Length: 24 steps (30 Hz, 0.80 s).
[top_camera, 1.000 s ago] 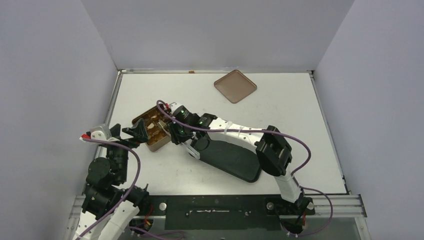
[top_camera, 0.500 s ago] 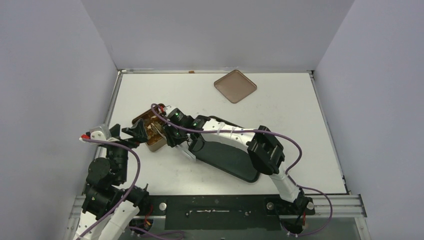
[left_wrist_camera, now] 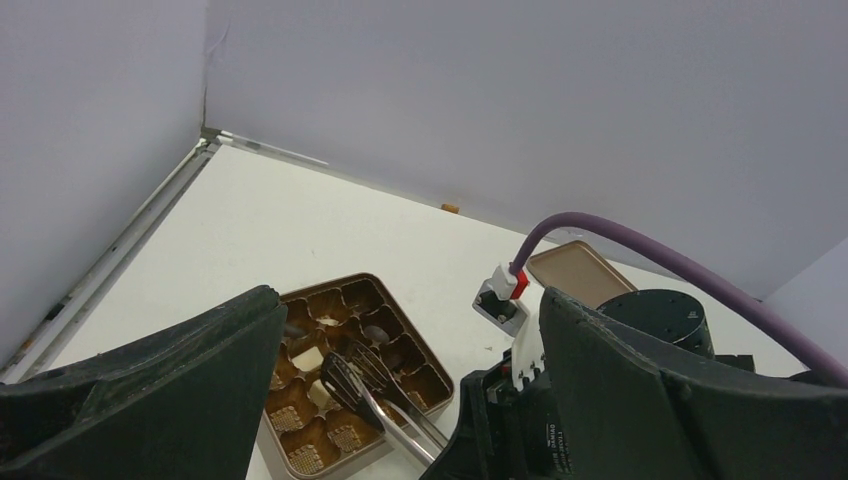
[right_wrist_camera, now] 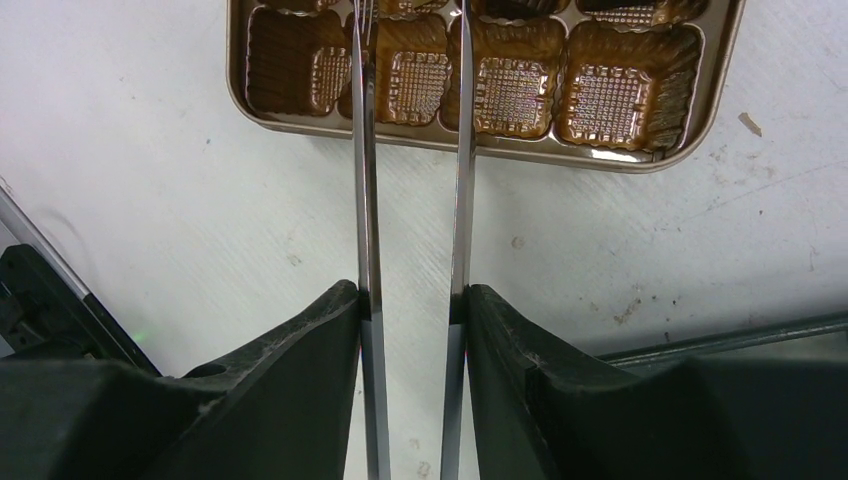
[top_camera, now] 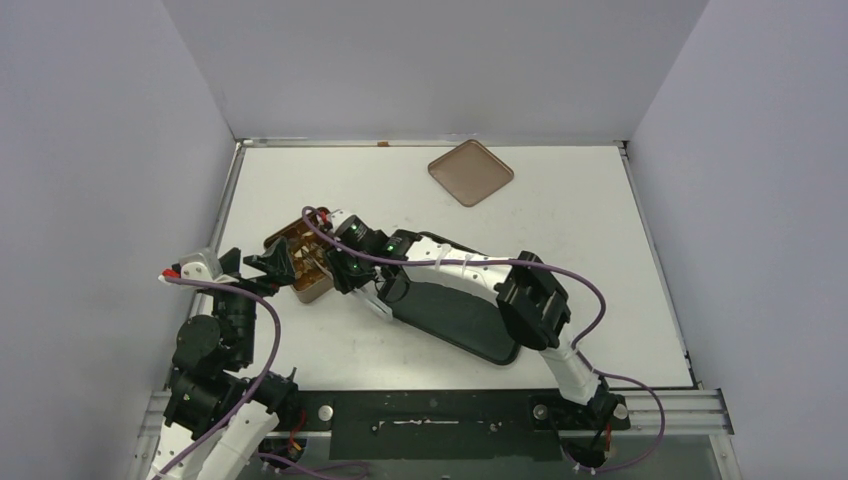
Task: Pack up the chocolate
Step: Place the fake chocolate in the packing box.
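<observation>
Left wrist shows blocky cream chocolate [left_wrist_camera: 308, 358] beside shiny tongs [left_wrist_camera: 392, 402] in square tin [left_wrist_camera: 345, 280].

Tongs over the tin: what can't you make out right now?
- Right wrist view: tips of the tongs and most of the tin run off the top edge.
- Left wrist view: the tips sit among the chocolate, too small to tell if a piece is pinched; the left gripper hides the tin's far-left corner.
- Top view: the right arm covers part of the tin.

White arm links [top_camera: 465, 268] with black joints, purple cables [left_wrist_camera: 640, 243], green lights [top_camera: 388, 243], right tool [right_wrist_camera: 412, 295] matte black
</observation>
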Each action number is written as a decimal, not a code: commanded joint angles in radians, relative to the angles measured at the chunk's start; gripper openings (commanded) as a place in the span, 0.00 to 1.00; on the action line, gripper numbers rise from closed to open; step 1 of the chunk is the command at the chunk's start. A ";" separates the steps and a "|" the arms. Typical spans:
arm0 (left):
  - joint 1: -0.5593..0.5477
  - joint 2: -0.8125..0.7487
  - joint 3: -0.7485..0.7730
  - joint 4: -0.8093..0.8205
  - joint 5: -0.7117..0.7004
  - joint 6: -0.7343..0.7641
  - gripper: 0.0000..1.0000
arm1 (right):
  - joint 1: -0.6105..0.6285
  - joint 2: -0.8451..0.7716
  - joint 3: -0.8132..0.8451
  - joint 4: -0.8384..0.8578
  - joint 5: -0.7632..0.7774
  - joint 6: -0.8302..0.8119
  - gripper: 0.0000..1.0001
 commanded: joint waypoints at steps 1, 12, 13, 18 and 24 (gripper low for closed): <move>0.004 0.001 0.004 0.030 0.010 -0.003 0.97 | -0.010 -0.142 -0.008 0.032 0.034 -0.022 0.39; 0.006 0.002 0.002 0.034 0.017 -0.004 0.97 | -0.065 -0.348 -0.201 0.009 0.093 -0.036 0.39; 0.006 0.002 0.002 0.035 0.019 -0.004 0.97 | -0.071 -0.367 -0.220 -0.002 0.103 -0.038 0.39; 0.006 0.003 0.000 0.038 0.023 -0.004 0.97 | -0.089 -0.462 -0.323 -0.072 0.192 -0.032 0.39; 0.006 0.003 -0.001 0.042 0.028 -0.002 0.97 | -0.100 -0.569 -0.456 -0.128 0.241 0.010 0.39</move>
